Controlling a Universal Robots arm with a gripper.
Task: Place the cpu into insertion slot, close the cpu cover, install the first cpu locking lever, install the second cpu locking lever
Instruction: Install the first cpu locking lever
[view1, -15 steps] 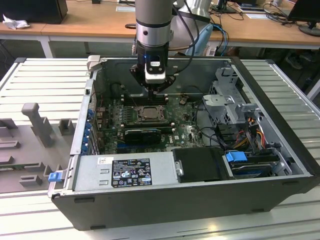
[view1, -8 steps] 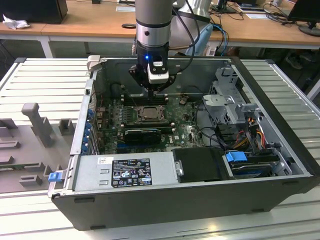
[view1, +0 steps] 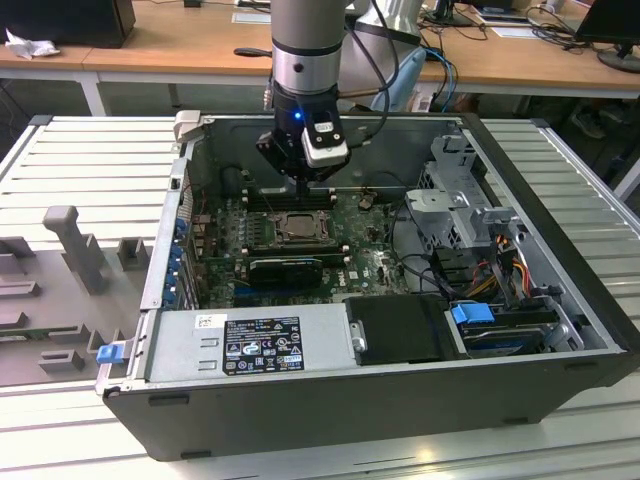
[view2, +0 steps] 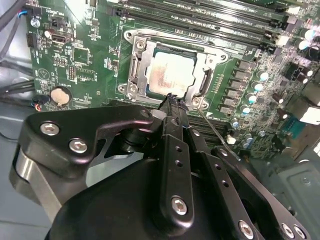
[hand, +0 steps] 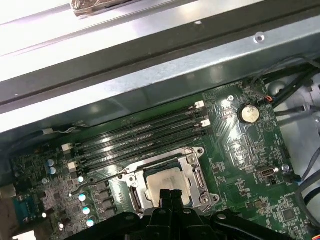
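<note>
Okay, in the exterior view I see my black gripper (view1: 305, 187), closed and empty, at twelve o'clock of the pale silver square cpu (view1: 297, 226).

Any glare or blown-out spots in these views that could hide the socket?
Second wrist view: pale glare washes the top of the cpu, and the dark gripper blocks the foreground. First wrist view: the strip beyond the case wall is blown out white, and the memory slots carry glare streaks. Exterior view: inside the case it is dim against the bright table.
</note>
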